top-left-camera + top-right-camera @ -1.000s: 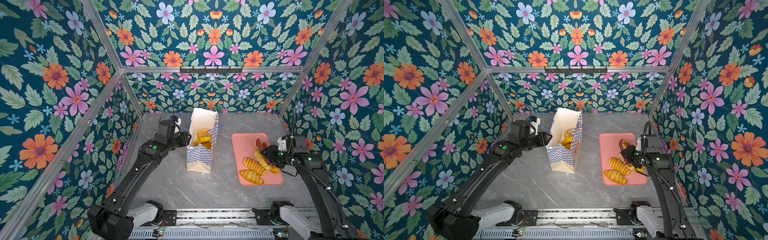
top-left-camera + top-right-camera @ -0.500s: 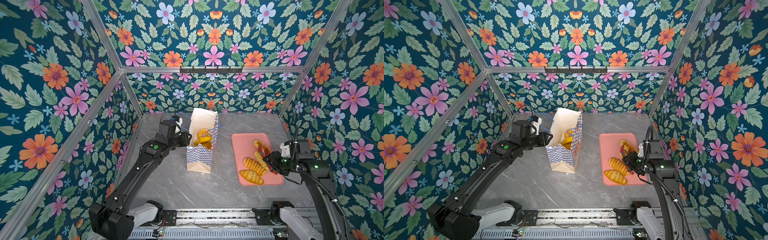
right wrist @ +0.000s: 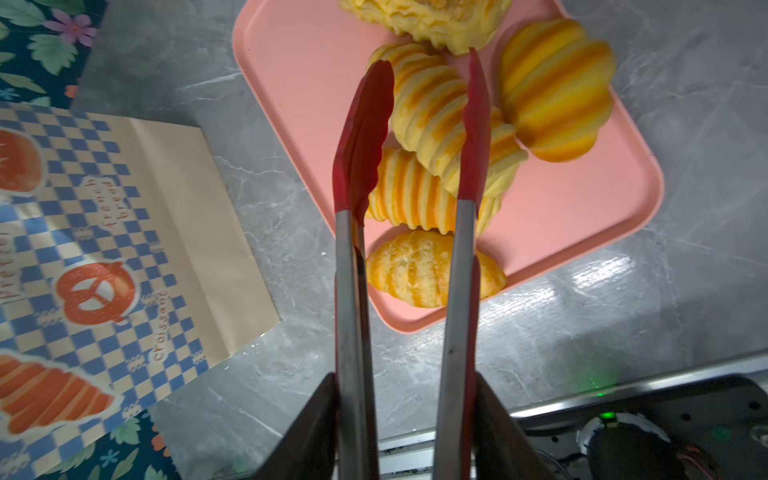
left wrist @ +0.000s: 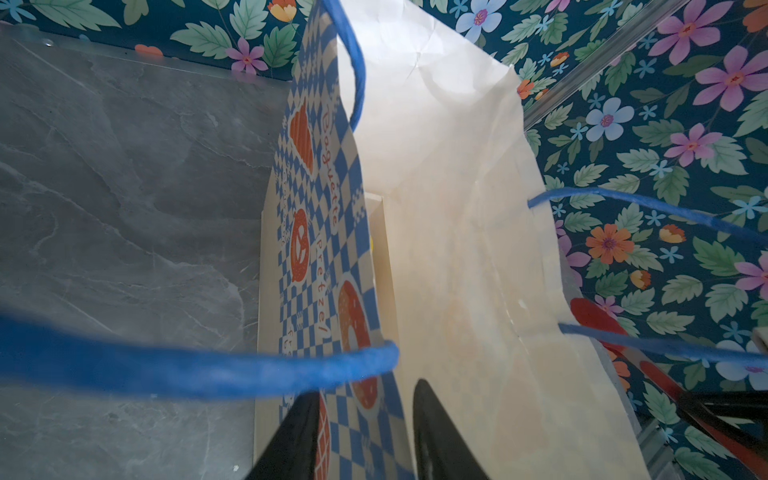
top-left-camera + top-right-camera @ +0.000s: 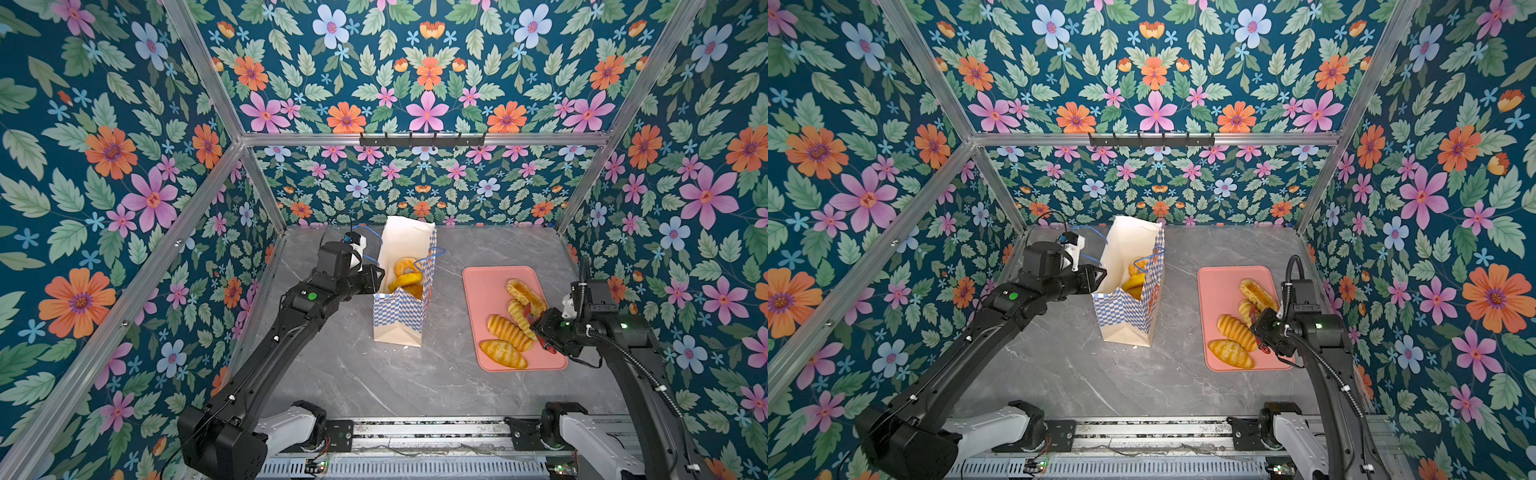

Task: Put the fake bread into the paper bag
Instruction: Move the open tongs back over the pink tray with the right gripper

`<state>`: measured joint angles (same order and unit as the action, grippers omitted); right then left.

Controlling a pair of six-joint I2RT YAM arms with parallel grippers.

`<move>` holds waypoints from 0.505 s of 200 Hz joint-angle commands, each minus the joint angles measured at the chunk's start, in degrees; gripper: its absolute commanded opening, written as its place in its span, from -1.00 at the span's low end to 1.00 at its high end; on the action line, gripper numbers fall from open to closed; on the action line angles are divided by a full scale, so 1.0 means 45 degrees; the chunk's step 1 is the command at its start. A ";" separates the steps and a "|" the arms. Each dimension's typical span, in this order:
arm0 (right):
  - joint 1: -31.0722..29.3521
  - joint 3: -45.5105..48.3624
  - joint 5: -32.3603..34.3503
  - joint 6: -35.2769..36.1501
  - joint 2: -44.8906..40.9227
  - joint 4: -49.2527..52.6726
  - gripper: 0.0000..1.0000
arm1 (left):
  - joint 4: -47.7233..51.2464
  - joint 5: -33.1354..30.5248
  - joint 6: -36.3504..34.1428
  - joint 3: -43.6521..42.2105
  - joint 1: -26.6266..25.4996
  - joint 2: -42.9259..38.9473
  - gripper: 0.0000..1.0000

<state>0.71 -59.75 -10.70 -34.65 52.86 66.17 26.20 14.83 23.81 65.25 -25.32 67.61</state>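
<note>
1. Right gripper, clamped on red-tipped tongs, tips apart, straddling ridged loaf on pink tray; loaf's long axis crosses tips.
2. Left gripper part open at paper bag rim, w/ doughnut inside.

light: bright, even, overhead | glare: table | blur: blue handle | edges: wide-angle stretch

the paper bag is matt, creased paper with thin cord handles. the fake bread looks glossy and ridged. the tray is smooth matt plastic. the tongs have brushed metal arms and rubbery red tips. the tabletop shows polished grey marble.
</note>
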 commanded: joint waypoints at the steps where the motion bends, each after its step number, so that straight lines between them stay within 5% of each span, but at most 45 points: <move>1: -0.0002 -0.0351 0.1065 0.0965 0.0428 0.0212 -0.06 | -0.0371 0.0181 -0.0362 -0.0066 0.0002 0.0033 -0.20; 43: -0.0666 -0.1562 0.1651 0.1815 0.1250 0.1124 -0.09 | -0.0489 0.0248 -0.0582 -0.0139 0.0020 0.0170 -0.19; 101: -0.4559 -0.3886 0.4701 0.1538 0.3990 0.3384 -0.08 | -0.0506 0.0413 -0.0848 -0.0166 0.0117 0.0244 -0.18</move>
<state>-15.09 -74.28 2.42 -27.07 67.35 74.74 25.30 16.34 21.47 64.66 -25.12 68.84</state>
